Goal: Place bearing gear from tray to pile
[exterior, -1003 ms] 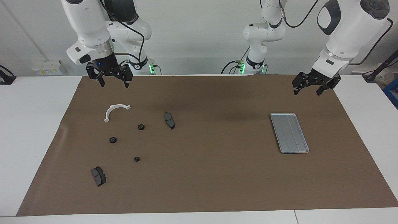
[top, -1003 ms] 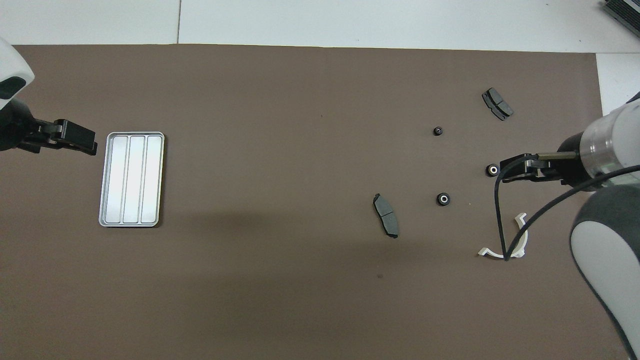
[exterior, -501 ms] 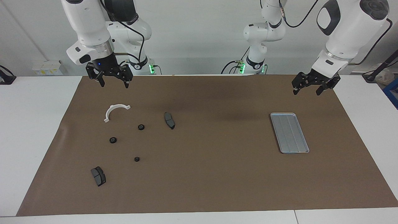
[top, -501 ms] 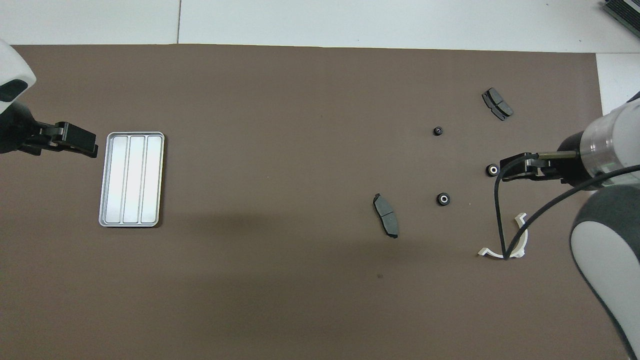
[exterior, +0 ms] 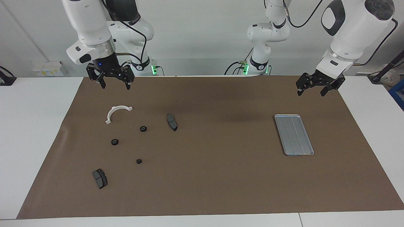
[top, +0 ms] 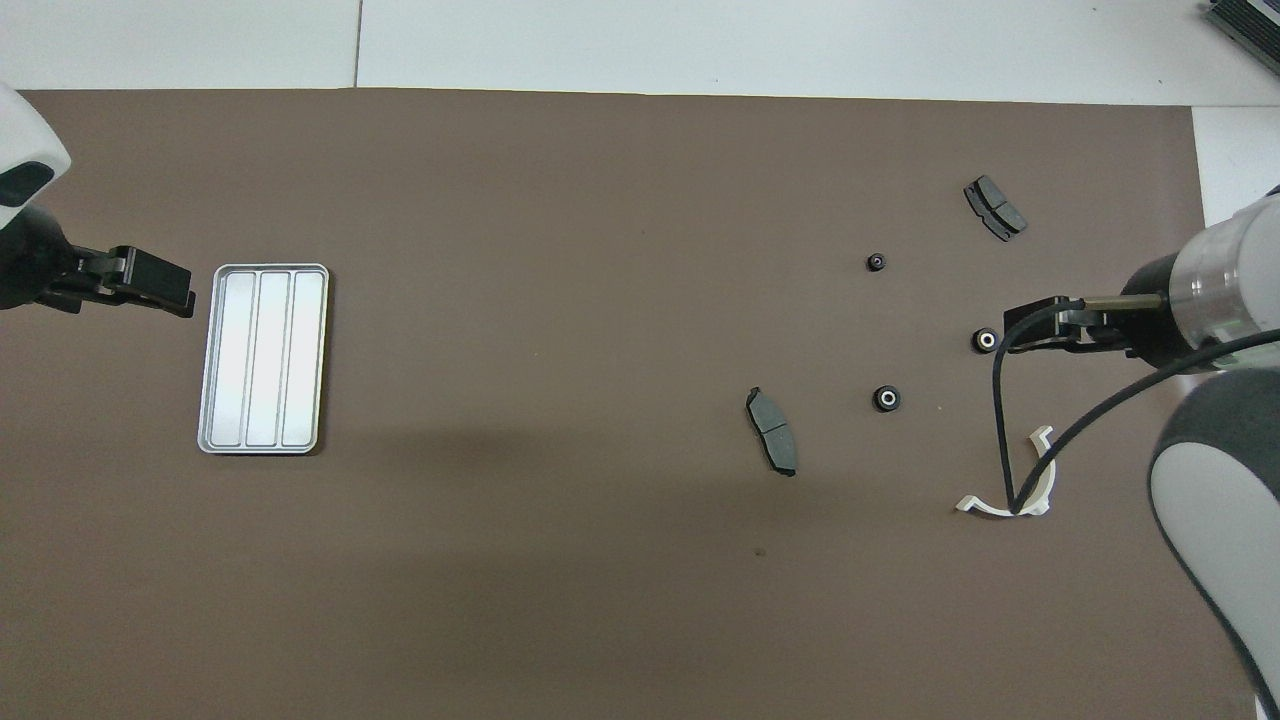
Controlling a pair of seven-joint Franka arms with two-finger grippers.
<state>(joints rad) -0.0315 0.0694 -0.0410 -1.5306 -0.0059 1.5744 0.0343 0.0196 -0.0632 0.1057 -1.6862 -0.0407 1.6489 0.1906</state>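
Right now your right gripper [exterior: 115,82] hangs in the air with its fingers spread apart and nothing between them, over the brown mat [exterior: 221,176] at the edge nearest the robots, above the white half-ring bracket [exterior: 116,112]. Your left gripper [exterior: 311,89] is likewise spread wide and holds nothing, raised over the mat at the left arm's end of the table, beside the tray's [exterior: 294,134] robot-side end.

You will find the tray lying flat on the mat, with only its lengthwise ridges showing inside. Well apart from it, toward the right arm's end, lies the pile. Three small black bearing gears rest on the mat there: one [exterior: 143,128] just farther from the robots than the bracket, a second [exterior: 115,142] near it, and a third, smaller one [exterior: 139,161] farther out still. One dark brake pad [exterior: 172,122] lies beside the first gear toward the table's middle, and the other brake pad [exterior: 100,178] lies farthest from the robots of the whole scatter.
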